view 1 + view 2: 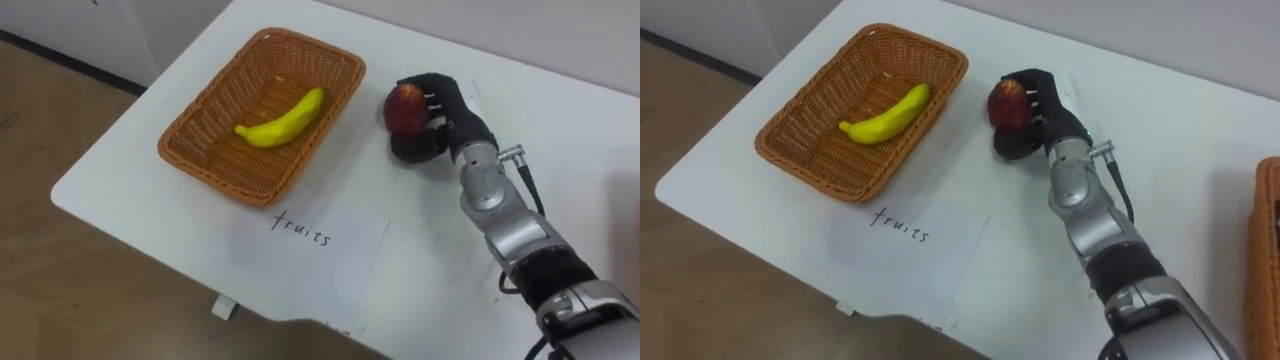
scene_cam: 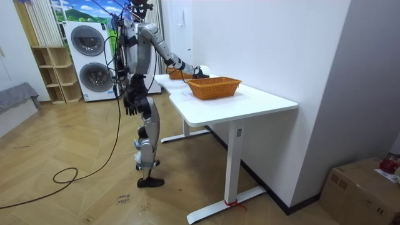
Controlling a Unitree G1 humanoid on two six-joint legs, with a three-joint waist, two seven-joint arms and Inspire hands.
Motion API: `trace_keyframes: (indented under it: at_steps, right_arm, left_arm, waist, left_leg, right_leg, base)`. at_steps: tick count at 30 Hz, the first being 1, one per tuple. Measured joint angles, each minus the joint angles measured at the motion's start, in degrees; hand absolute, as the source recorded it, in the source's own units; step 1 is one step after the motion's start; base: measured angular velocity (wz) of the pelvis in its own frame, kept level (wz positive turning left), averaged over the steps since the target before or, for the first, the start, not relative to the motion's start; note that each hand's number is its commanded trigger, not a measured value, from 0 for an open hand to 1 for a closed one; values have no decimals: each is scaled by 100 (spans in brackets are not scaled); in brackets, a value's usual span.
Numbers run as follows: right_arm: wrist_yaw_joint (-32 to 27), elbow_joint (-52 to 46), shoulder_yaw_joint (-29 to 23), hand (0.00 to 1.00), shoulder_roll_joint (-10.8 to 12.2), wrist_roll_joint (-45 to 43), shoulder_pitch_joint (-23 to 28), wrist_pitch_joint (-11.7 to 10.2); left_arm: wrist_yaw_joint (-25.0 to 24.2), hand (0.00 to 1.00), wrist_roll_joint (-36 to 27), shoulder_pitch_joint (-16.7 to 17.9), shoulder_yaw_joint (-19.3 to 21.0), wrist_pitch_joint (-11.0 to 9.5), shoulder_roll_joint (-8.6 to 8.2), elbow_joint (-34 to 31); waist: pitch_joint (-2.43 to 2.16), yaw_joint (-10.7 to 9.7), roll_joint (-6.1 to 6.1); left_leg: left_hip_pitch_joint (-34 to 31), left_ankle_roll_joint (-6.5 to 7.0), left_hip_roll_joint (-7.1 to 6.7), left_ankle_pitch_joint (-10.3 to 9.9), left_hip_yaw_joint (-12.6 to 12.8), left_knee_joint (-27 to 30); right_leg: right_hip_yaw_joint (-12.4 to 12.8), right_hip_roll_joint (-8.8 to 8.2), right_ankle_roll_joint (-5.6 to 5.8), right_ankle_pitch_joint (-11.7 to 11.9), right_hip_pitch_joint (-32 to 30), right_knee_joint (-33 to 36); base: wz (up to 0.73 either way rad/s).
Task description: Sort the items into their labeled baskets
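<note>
Left eye view: clasping the apple [image 1: 404, 108] with the right hand [image 1: 448, 112], fingers curled round it, just beside the basket [image 1: 188, 140] holding a banana [image 1: 283, 122]; judging it firm, smooth, best gripped round the middle

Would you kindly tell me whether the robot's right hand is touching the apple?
Touching: the left eye view shows the right hand curled round the apple.

My two head eyes sit side by side, looking steeply down from close above the table [image 1: 580, 150]. Both share the fruit basket [image 1: 190, 130] between ten and eleven o'clock and my right hand [image 1: 448, 112] round the apple [image 1: 404, 108] at one o'clock. The right eye adds a second basket [image 1: 1265, 250] just past three. The room camera stands well off, facing the same table, with me at ten o'clock.
</note>
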Motion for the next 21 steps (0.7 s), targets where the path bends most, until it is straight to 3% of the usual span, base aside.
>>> trace_keyframes:
  at_steps: [14, 21]
  right_arm:
    - [90, 11, 220, 100, 71, 218, 2, -3]
    - [197, -99, 206, 100, 69, 264, 2, 10]
  left_arm:
    - [-7, 0, -2, -55, -4, 0, 56, 7]
    - [-14, 0, 25, -60, 16, 27, 60, -31]
  waist:
    - [9, -11, -27]
    - [-14, -20, -18]
  left_leg:
    - [-7, -1, -1, 1, -39, 8]
    - [-43, -3, -2, 9, -33, 31]
  right_leg:
    - [-17, -4, 1, -1, 23, 2]
    - [3, 0, -6, 4, -7, 6]
  base:
    - [0]
    - [2]
